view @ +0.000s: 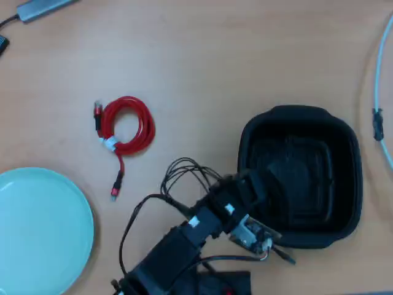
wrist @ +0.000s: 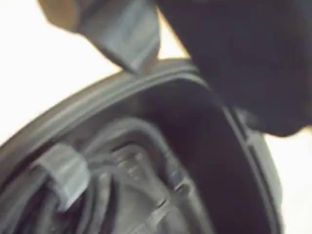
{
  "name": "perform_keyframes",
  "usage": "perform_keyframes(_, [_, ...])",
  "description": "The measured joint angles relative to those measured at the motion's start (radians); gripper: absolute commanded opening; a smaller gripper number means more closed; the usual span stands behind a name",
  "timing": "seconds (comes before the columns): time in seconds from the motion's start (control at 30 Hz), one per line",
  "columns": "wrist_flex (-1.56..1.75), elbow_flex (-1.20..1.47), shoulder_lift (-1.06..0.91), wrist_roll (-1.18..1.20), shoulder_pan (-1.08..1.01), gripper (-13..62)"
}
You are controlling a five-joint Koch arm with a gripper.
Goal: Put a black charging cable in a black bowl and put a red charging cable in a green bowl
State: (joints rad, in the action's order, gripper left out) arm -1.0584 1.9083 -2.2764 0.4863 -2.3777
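Note:
The black bowl (view: 347, 138) stands at the right of the overhead view. Its thick rim (wrist: 97, 97) curves across the wrist view. Inside it lies the black charging cable (wrist: 129, 126), coiled and bound by a grey tie, with a plug end by the inner wall. From overhead the coil (view: 288, 169) barely shows against the dark bottom. My gripper (view: 256, 184) hangs over the bowl's left rim. Its jaws (wrist: 195, 80) stand apart with bright table between them, holding nothing. The red charging cable (view: 126, 129) lies coiled on the table, up and left. The green bowl (view: 37, 233) sits at the lower left edge.
The arm's loose black wires (view: 184, 172) loop between the red cable and the black bowl. A grey adapter (view: 43, 7) lies at the top left. A white cable (view: 381, 92) runs down the right edge. A black block (view: 221, 284) sits by the arm's base.

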Motion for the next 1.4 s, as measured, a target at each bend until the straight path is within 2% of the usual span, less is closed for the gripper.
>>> perform_keyframes(0.1, [0.002,0.002,0.0,-0.002,0.173,23.2])
perform_keyframes(0.27, [0.089,0.034,0.0,-0.002,0.606,22.5])
perform_keyframes(0.4, [0.112,0.098,0.0,-0.021,0.839,22.4])
perform_keyframes(0.73, [0.124,0.221,0.017,-0.038,1.132,22.4])
perform_keyframes(1.0, [0.15,0.219,0.11,-0.038,1.249,22.4])
perform_keyframes(1.1, [0.156,0.202,0.229,-0.038,1.299,22.4])
perform_keyframes(1.27, [0.155,-0.049,0.506,-0.101,1.351,22.4])
perform_keyframes(1.4, [0.114,-0.166,0.65,-0.098,1.373,22.4])
